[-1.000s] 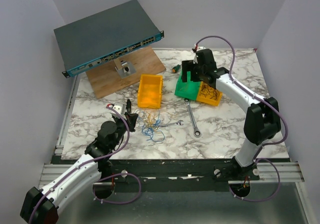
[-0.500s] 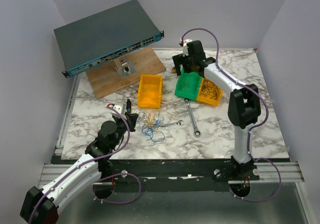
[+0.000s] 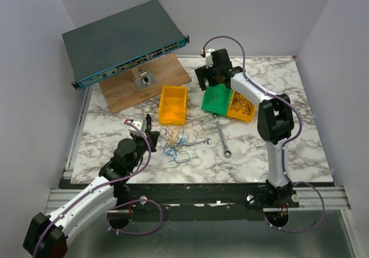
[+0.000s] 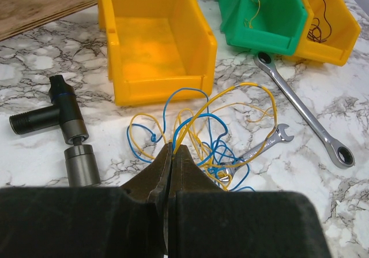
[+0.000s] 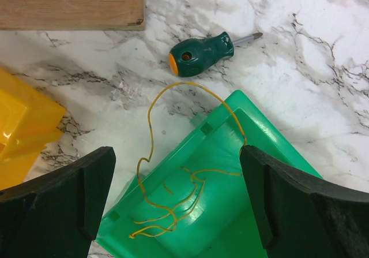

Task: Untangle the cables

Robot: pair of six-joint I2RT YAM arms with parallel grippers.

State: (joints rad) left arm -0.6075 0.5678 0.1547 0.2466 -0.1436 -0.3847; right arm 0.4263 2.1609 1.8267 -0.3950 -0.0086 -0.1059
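Fanning rightward from the pinching left tool [image 4: 171,154], the cables [image 4: 202,137] lie looped

Bright, even, diffuse light fills every view, leaving only soft, short shadows on the marble tabletop [image 3: 248,154]. The overhead view is sharp throughout. Close to the wrist cameras, the left gripper [image 4: 168,154] and right gripper [image 5: 179,174] read as dark, slightly soft masses.
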